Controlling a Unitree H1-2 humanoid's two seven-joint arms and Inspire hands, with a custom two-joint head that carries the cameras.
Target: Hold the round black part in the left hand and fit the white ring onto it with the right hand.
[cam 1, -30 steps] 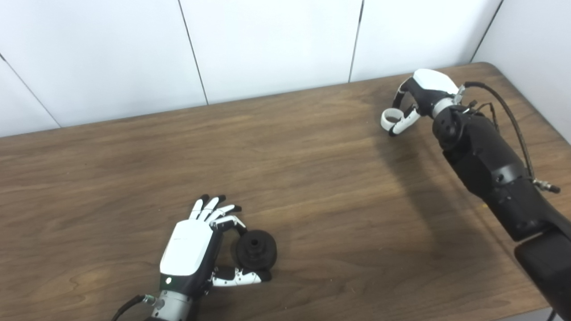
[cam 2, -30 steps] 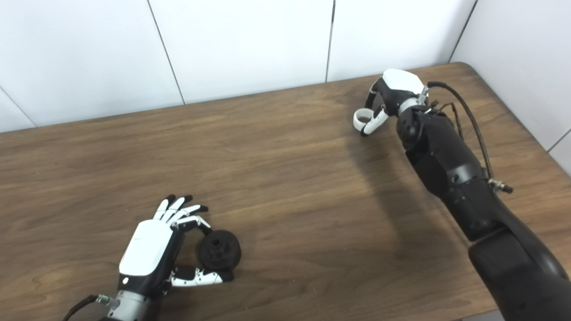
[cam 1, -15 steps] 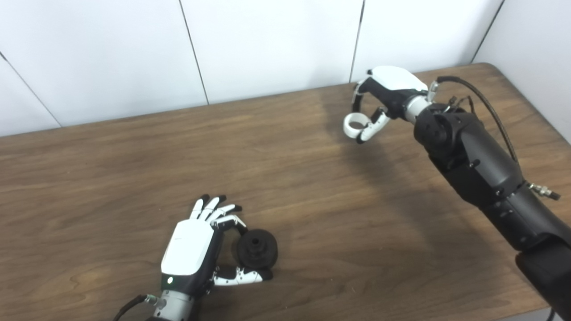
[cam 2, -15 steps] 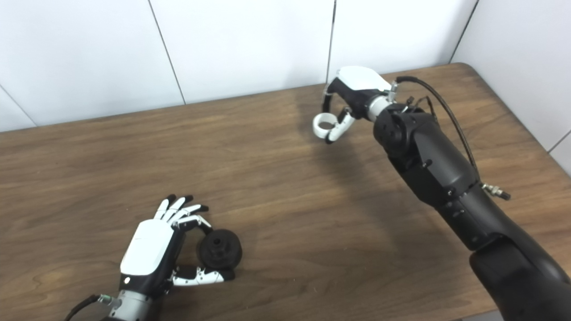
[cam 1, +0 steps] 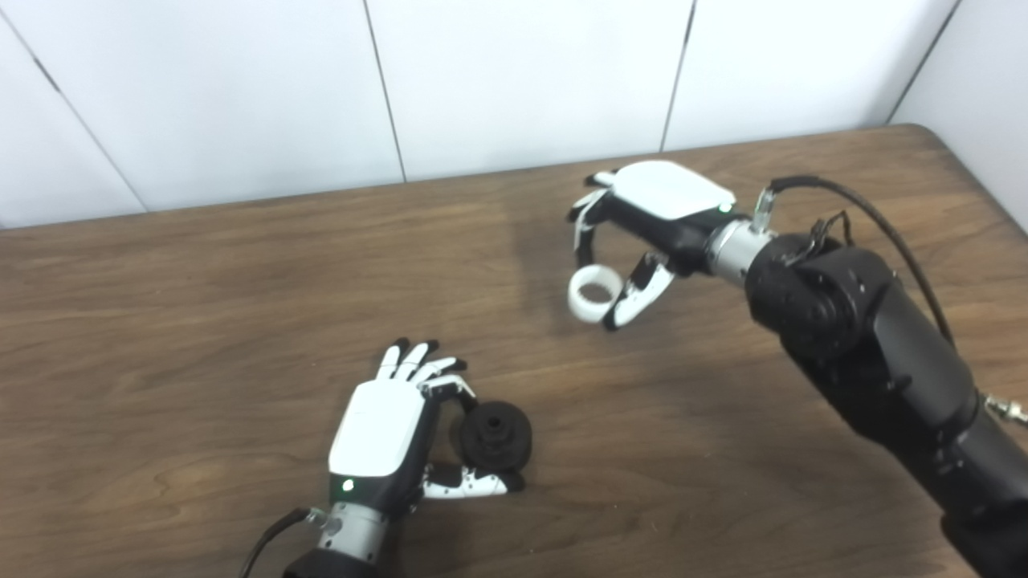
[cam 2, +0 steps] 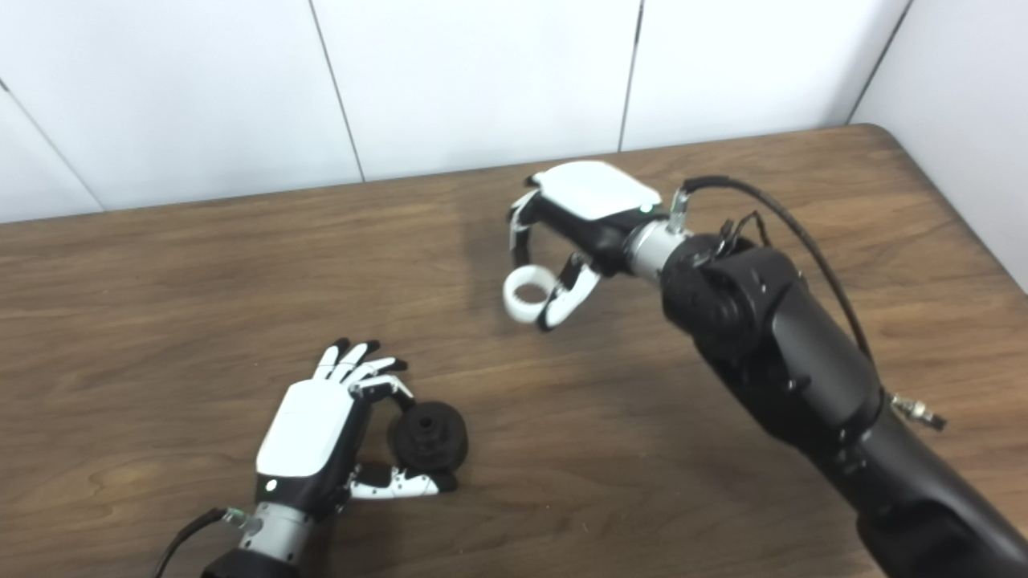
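We are looking down on a brown wooden table that is backing onto a white panelled wall. Near the front edge, our left hand is resting low by the tabletop, its white back facing up. It is gripping the round black part between a curled finger behind it and the thumb lying along its near side, while the other fingers are fanning out straight and apart, pointing away from us. The part is sitting just to the right of the palm, its central hole facing up and slightly toward us; we cannot tell whether it is touching the wood or being held just clear of it.

Our right hand is reaching in from the right on its dark arm, with a black cable looping over the wrist. It is hovering above the middle of the table, palm turned down. We are pinching the white ring between the fingers curling down from above on its far side and the thumb pressing its right side; the grip is narrow, closed only on the ring. The ring is hanging with its opening facing mostly upward, clear of the table, and a soft shadow is lying on the wood behind it.

The ring and the black part are well apart, the ring being farther back and a little to the right of the part
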